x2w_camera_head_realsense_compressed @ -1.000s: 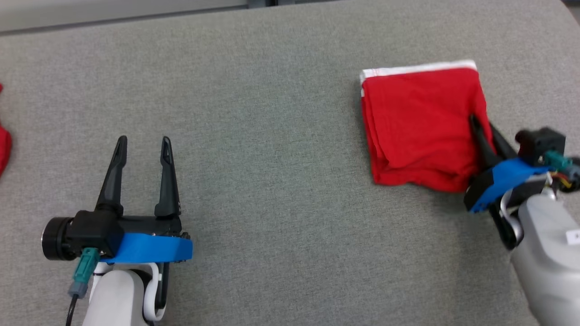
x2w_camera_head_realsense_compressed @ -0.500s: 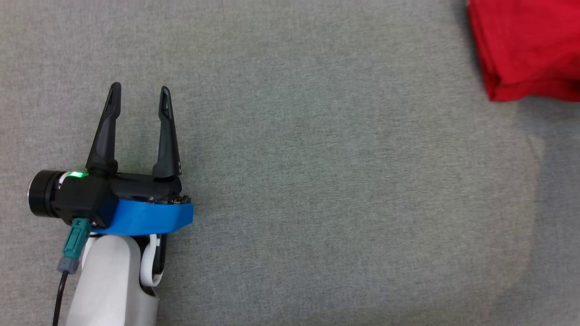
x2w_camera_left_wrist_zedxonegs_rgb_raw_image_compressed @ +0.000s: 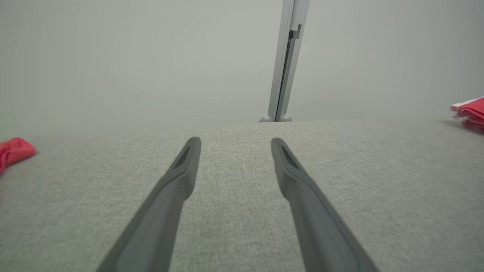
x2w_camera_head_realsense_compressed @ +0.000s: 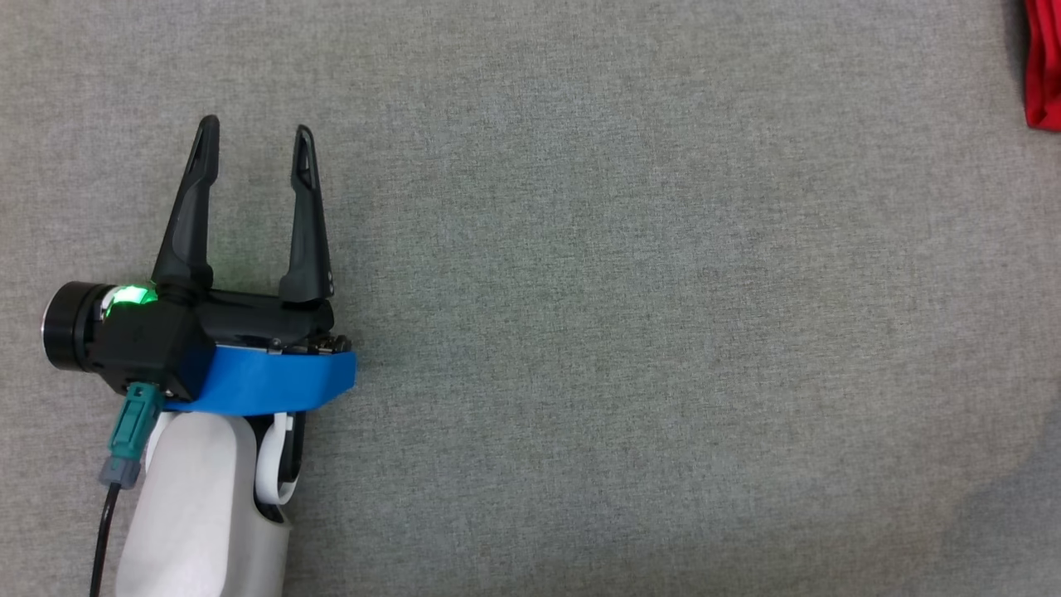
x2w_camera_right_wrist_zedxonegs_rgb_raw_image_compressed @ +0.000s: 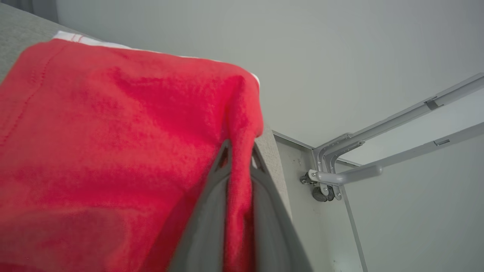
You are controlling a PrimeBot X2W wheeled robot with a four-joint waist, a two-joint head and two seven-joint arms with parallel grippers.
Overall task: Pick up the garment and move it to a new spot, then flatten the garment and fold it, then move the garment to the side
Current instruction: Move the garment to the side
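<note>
The garment [x2w_camera_right_wrist_zedxonegs_rgb_raw_image_compressed: 113,132] is a folded red cloth with a white hem; the right wrist view has it spread across the left and middle. My right gripper [x2w_camera_right_wrist_zedxonegs_rgb_raw_image_compressed: 240,153] is shut on its right edge, a fold of red cloth pinched between the two grey fingers. In the head view a sliver of the garment [x2w_camera_head_realsense_compressed: 1043,66] shows at the top right edge. The left wrist view catches it as a red and white stack [x2w_camera_left_wrist_zedxonegs_rgb_raw_image_compressed: 469,113] at the far right. My left gripper [x2w_camera_head_realsense_compressed: 255,139] hovers over bare cloth at the left, open, nothing between its fingers.
The grey fabric table [x2w_camera_head_realsense_compressed: 622,290] stretches wide between my left gripper and the garment. Another red cloth [x2w_camera_left_wrist_zedxonegs_rgb_raw_image_compressed: 13,151] lies at the far left of the table. The table's edge [x2w_camera_right_wrist_zedxonegs_rgb_raw_image_compressed: 276,166] runs just right of my right gripper, with a metal frame [x2w_camera_right_wrist_zedxonegs_rgb_raw_image_compressed: 340,166] beyond.
The head camera has tipped down, and my right gripper has carried the garment right, toward the top right edge of that view. My left gripper stays open over bare cloth.
</note>
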